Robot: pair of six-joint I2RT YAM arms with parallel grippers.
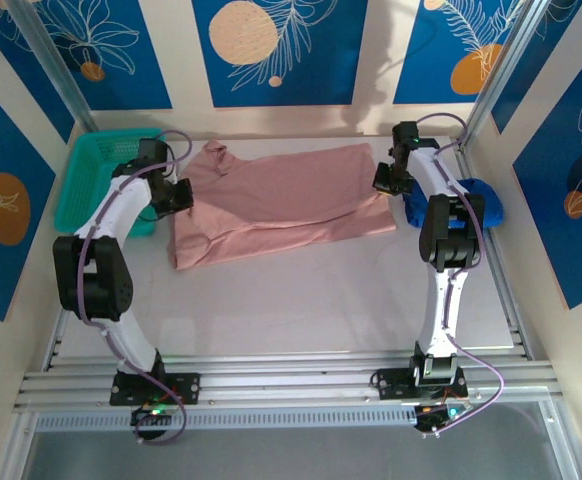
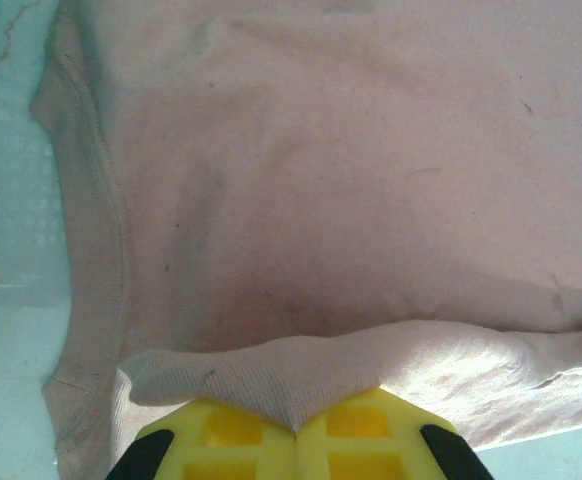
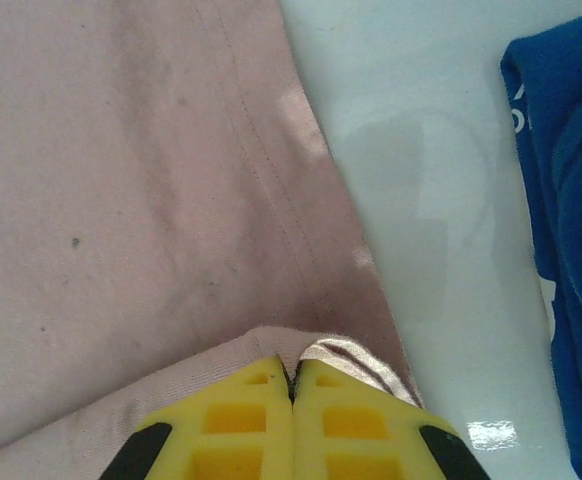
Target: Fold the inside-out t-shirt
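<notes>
The salmon-pink inside-out t-shirt (image 1: 276,200) lies across the back of the table, doubled over along its length. My left gripper (image 1: 182,194) sits at its left end, shut on a pinched fold of the cloth (image 2: 271,385) between its yellow fingers (image 2: 221,440). At the shirt's right end my right gripper (image 1: 388,178) is shut on the hemmed edge (image 3: 301,352), with the seam lines running away from its fingertips (image 3: 246,415). More of the shirt (image 3: 121,200) spreads out beyond them.
A teal basket (image 1: 89,180) stands at the back left, close beside the left arm. A royal-blue garment (image 1: 481,203) lies bunched at the right edge, by the right arm, and shows as blue cloth (image 3: 571,230). Bare grey table (image 1: 311,300) stretches toward the front.
</notes>
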